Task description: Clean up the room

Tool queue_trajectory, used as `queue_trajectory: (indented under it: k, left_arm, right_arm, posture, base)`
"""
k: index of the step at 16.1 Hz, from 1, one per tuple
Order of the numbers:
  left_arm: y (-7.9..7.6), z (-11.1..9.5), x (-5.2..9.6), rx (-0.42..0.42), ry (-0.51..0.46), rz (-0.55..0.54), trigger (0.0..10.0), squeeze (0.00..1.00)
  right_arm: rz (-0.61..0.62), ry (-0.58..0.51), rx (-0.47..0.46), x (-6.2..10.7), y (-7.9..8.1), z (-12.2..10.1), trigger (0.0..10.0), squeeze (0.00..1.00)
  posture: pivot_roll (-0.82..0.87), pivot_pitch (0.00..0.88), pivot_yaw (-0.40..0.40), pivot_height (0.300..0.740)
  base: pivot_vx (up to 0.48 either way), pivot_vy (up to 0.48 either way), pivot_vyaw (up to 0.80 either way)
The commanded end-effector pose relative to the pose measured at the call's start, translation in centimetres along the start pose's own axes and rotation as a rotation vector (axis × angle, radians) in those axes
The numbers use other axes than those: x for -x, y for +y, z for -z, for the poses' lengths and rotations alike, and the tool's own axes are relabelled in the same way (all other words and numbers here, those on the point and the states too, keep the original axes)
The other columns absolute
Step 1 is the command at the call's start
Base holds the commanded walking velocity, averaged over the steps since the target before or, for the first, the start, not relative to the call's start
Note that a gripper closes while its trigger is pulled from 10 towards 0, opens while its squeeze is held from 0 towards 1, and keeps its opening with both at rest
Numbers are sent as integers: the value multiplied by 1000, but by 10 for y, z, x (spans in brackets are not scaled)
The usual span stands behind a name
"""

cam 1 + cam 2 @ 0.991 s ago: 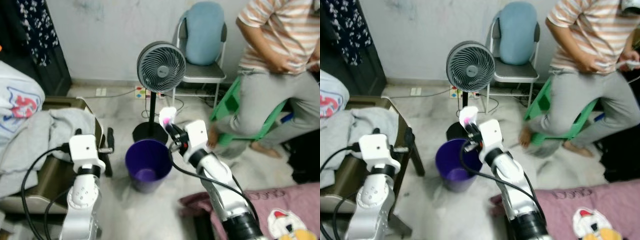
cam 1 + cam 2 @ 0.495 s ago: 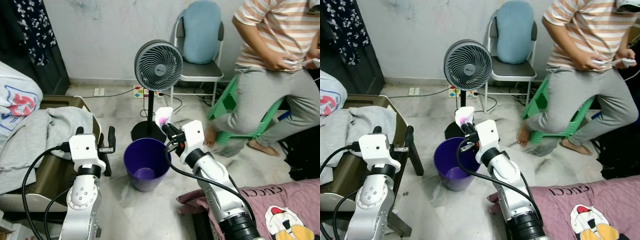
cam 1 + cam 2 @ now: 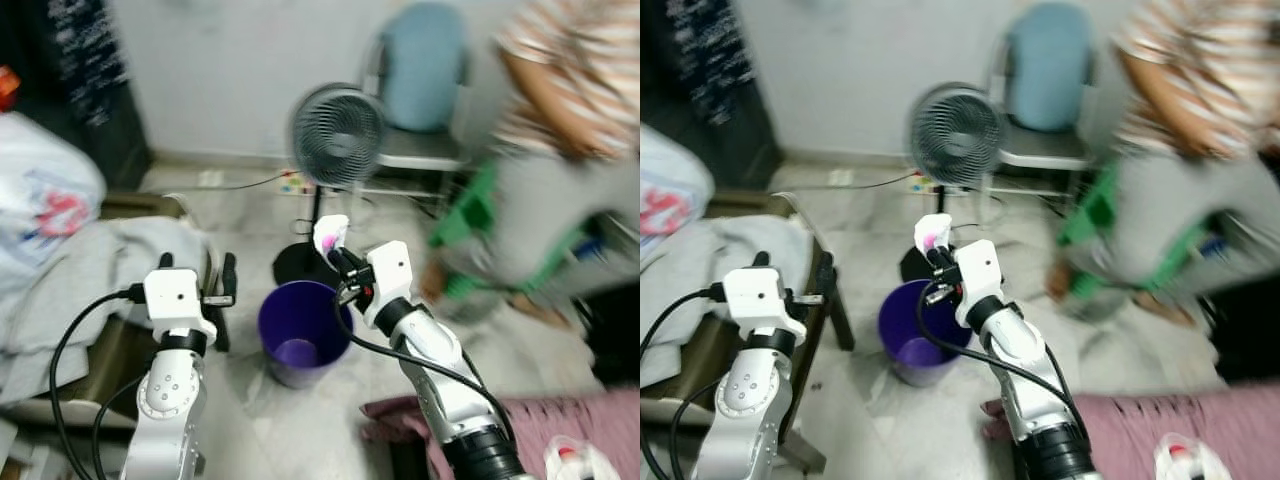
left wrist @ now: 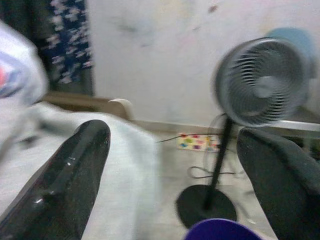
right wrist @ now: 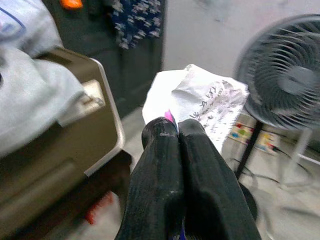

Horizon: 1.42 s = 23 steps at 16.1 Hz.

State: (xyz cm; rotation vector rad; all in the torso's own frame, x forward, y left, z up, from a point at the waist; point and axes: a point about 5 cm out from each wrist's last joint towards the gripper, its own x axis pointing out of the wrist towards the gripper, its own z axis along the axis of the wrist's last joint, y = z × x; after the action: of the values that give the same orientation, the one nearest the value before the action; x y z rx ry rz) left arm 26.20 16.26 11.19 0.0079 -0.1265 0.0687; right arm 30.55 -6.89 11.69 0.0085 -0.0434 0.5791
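A purple bin (image 3: 270,312) stands on the floor between my two arms. My right gripper (image 3: 341,258) is raised over the bin's far rim and is shut on a crumpled white wrapper (image 3: 329,234) with a pink mark. In the right wrist view the wrapper (image 5: 202,106) sticks up from the closed fingertips (image 5: 162,131). My left gripper (image 3: 197,272) hovers left of the bin, open and holding nothing; its fingers (image 4: 75,170) stand wide apart.
A pedestal fan (image 3: 337,135) stands just behind the bin, with a chair holding a blue cushion (image 3: 422,75) beyond it. A person (image 3: 560,150) sits at the right. Grey cloth (image 3: 85,275) covers a seat on the left. A pink blanket (image 3: 560,430) lies front right.
The whole picture has shifted and blurred, so the camera moved. My right gripper still holds the wrapper over the bin's far rim; the left gripper stays open.
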Motion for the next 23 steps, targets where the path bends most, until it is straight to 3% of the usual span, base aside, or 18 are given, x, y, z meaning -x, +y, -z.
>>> queue_trajectory:
  k: [1, 10, 13, 20, 23]
  left_arm:
    - [-1, -4, 0, 3, -16, 13, 10000, 0]
    - [-3, -3, 0, 18, -7, 7, 10000, 0]
    - [-5, -4, 0, 31, -23, 35, 10000, 0]
    - [-7, -2, -1, 43, -1, 27, 10000, 0]
    - [-8, -2, 0, 52, -6, 32, 10000, 0]
  right_arm:
    - [-5, -12, 9, 0, -1, -2, 10000, 0]
    - [0, -2, 12, 0, -1, 0, 10000, 0]
    - [3, 0, 17, 0, -1, 1, 10000, 0]
    - [26, 21, -17, 0, -3, 3, 10000, 0]
    - [27, 26, -22, 0, -4, 4, 10000, 0]
  posture:
    - [-3, 49, -122, 740]
    - [-6, 49, -122, 740]
    - [-8, 51, -120, 740]
    - [-16, 54, -120, 740]
    - [-16, 54, -120, 740]
  base:
    - [300, 0, 688]
    - [131, 0, 159]
    - [87, 0, 688]
    - [229, 0, 0]
    - [0, 0, -800]
